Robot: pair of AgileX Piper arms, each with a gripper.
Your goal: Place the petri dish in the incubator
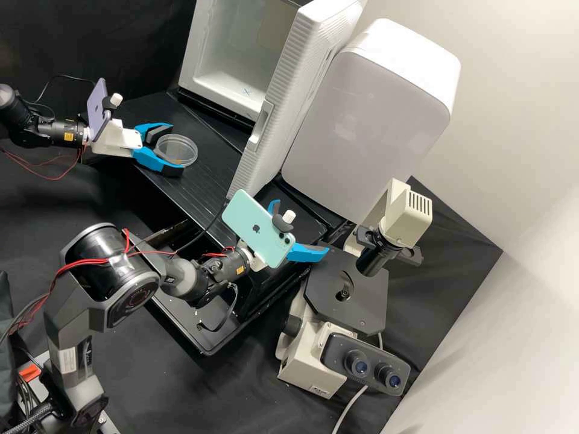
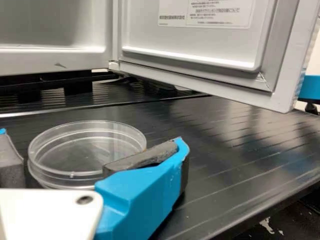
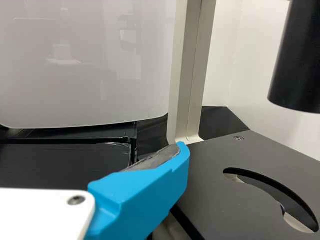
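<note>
A tabletop (image 1: 181, 386) draped in black cloth was seen across the lower half of the frame. A long black ribbed platform (image 1: 199, 193) was laid on it, running from the upper left down towards the bottom centre. A clear, round petri dish (image 1: 175, 149) was set flat on the upper-left part of this platform. An open white incubator (image 1: 241, 66) was stood at top centre, just behind the platform's far end. A white microscope (image 1: 313, 361) was placed on the cloth at lower right, just beside the platform's near end.
</note>
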